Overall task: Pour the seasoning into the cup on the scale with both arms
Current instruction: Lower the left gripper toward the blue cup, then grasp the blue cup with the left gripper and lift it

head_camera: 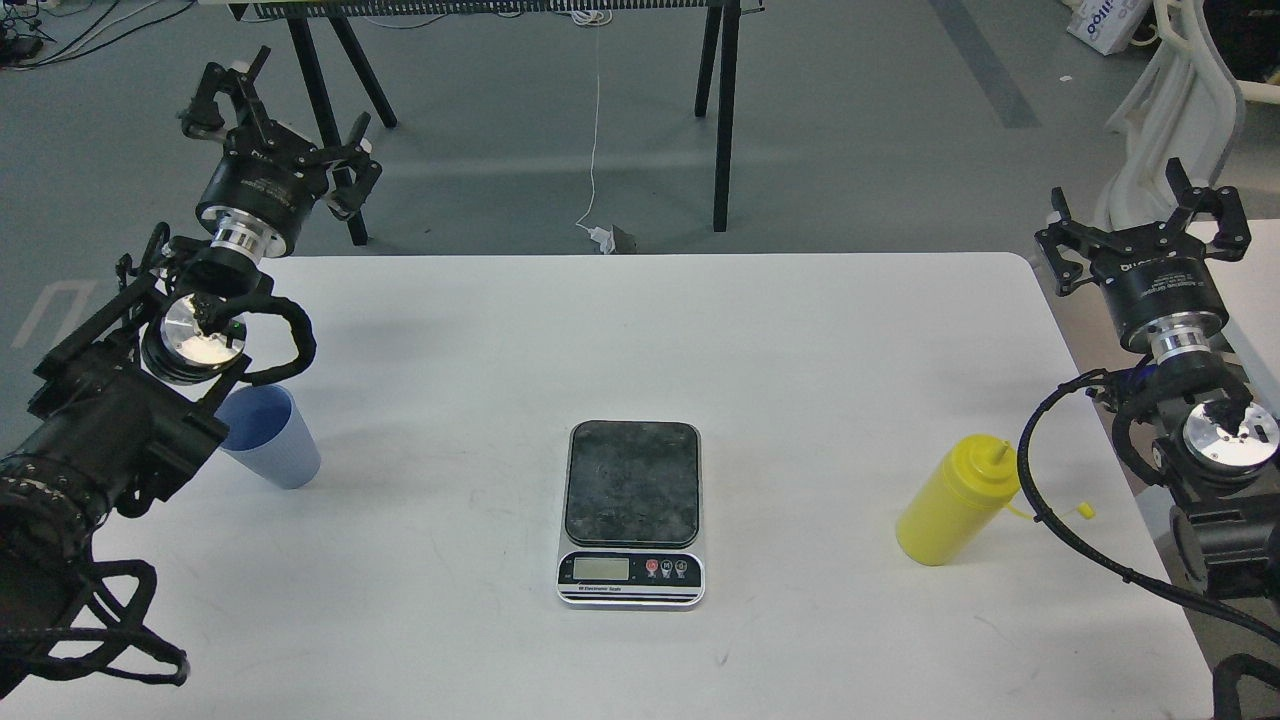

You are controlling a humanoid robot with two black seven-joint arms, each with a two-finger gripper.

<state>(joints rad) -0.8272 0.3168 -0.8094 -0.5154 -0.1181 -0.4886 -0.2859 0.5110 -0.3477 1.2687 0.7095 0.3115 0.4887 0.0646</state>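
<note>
The scale [631,512] lies at the middle of the white table [640,330], its dark plate bare. A pale blue cup [272,436] stands at the left, partly hidden behind my left arm. The seasoning, a yellow squeeze bottle [955,500], stands at the right with its small cap hanging off to the right. My left gripper [275,110] is raised past the table's far left corner, fingers spread and open, holding nothing. My right gripper [1145,228] hovers at the table's right edge, above and behind the bottle, also open and empty.
Black trestle legs [722,110] stand on the grey floor beyond the table. A white cord [595,130] hangs down to a plug on the floor. White furniture [1180,110] stands at the far right.
</note>
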